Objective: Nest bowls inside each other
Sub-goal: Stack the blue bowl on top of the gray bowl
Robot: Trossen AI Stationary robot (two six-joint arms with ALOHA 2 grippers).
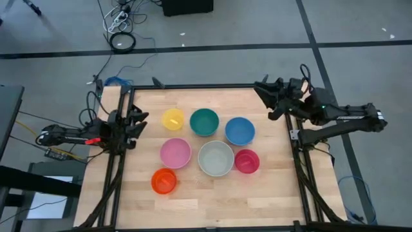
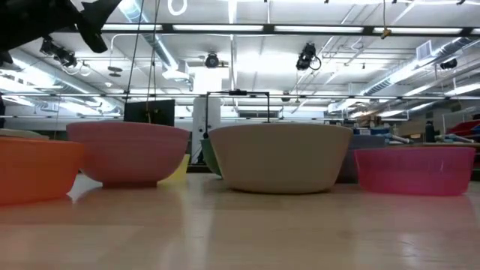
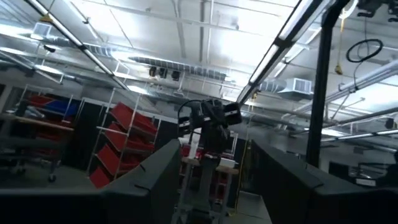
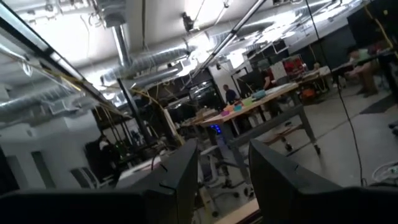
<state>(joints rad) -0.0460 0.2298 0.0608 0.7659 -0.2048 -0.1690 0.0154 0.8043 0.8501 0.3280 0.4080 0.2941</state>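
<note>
Seven bowls stand apart on their bases on the wooden table, mouths up. Far row: yellow bowl [image 1: 172, 118], teal bowl [image 1: 204, 122], blue bowl [image 1: 239, 131]. Nearer row: light pink bowl [image 1: 175, 153], grey-white bowl [image 1: 215, 158], magenta bowl [image 1: 246, 161]. The orange bowl [image 1: 163, 181] is nearest. My left gripper [image 1: 140, 120] hangs at the table's left edge, left of the yellow bowl, open [image 3: 214, 163] and holding nothing. My right gripper [image 1: 261, 88] is raised over the far right corner, open [image 4: 222, 163] and holding nothing. Both point upward into the room.
The low view shows the orange bowl [image 2: 34, 169], pink bowl [image 2: 127, 154], grey-white bowl [image 2: 279, 157] and magenta bowl [image 2: 414, 169] in a row, with bare wood [image 2: 240, 232] in front. Metal frame rails [image 1: 116, 161] run along both table sides. Cables lie on the floor beyond.
</note>
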